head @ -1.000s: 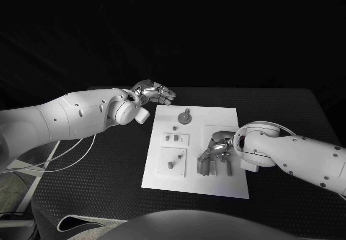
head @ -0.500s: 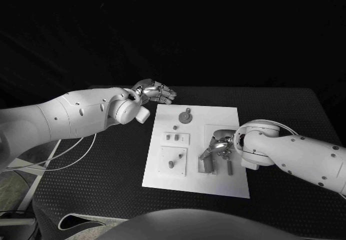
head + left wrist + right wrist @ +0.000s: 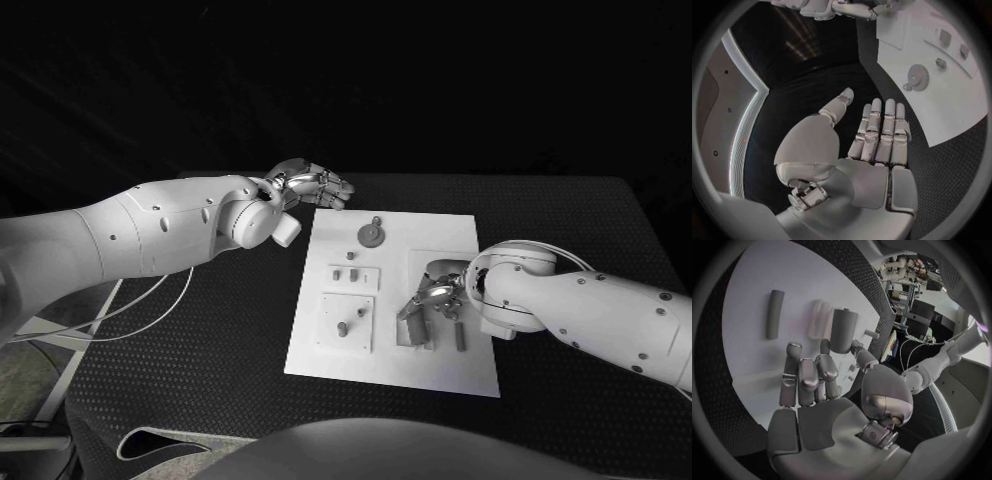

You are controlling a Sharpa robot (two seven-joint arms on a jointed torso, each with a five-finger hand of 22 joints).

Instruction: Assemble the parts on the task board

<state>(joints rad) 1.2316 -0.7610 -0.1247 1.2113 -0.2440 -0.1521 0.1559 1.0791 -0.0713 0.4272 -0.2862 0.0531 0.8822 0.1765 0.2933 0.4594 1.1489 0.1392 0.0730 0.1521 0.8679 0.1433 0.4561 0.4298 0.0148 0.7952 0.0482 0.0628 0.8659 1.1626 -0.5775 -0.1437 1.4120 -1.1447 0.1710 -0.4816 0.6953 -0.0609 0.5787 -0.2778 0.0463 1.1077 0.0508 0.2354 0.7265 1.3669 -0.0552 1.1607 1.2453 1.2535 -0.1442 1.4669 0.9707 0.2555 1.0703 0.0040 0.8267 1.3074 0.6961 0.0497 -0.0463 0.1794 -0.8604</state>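
Right wrist view: right hand (image 3: 814,385) fingers bent over the task board (image 3: 754,315), thumb touching a cylindrical part (image 3: 843,330); grip not discernible. Head view: left hand (image 3: 307,185) empty, fingers straight, beside the board's far corner; gear part (image 3: 371,235) near it.

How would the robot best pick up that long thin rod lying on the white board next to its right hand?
Probably by the rod's middle, from straight above, fingers pinching across its narrow width. It lies flat on the task board with bare board on both long sides, and the right hand hovers close by.
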